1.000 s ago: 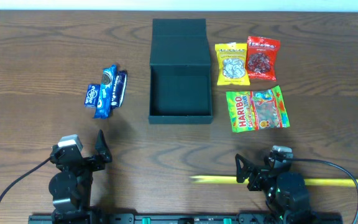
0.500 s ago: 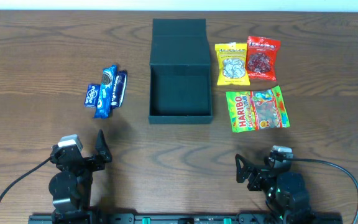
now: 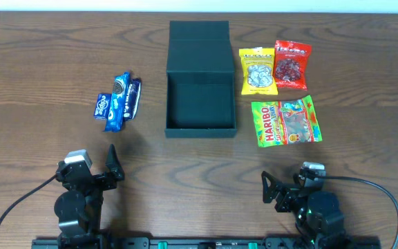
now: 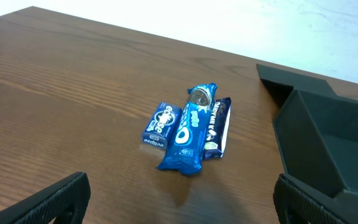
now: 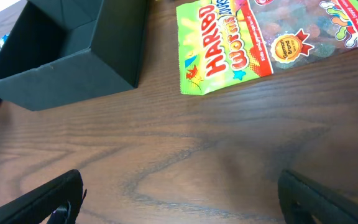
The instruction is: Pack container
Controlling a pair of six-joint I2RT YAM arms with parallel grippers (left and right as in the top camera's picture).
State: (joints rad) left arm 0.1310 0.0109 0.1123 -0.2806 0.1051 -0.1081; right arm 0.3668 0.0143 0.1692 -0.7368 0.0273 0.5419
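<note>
The dark teal-green container (image 3: 200, 102) stands open at the table's middle, its flap lid (image 3: 199, 40) folded back, inside bare. It shows in the left wrist view (image 4: 328, 146) and the right wrist view (image 5: 67, 46). Three blue snack packets (image 3: 118, 102) lie left of it, also in the left wrist view (image 4: 188, 127). A Haribo bag (image 3: 286, 121), a yellow packet (image 3: 258, 71) and a red packet (image 3: 292, 64) lie right of it. My left gripper (image 3: 110, 164) and right gripper (image 3: 271, 188) are open and empty near the front edge.
The Haribo bag (image 5: 266, 40) fills the top of the right wrist view. The table's far edge and a pale wall (image 4: 229, 25) show in the left wrist view. Bare wood lies between the grippers and the container.
A thin yellow streak that lay across the front right of the table one second ago is gone. The arms and objects have not moved.
</note>
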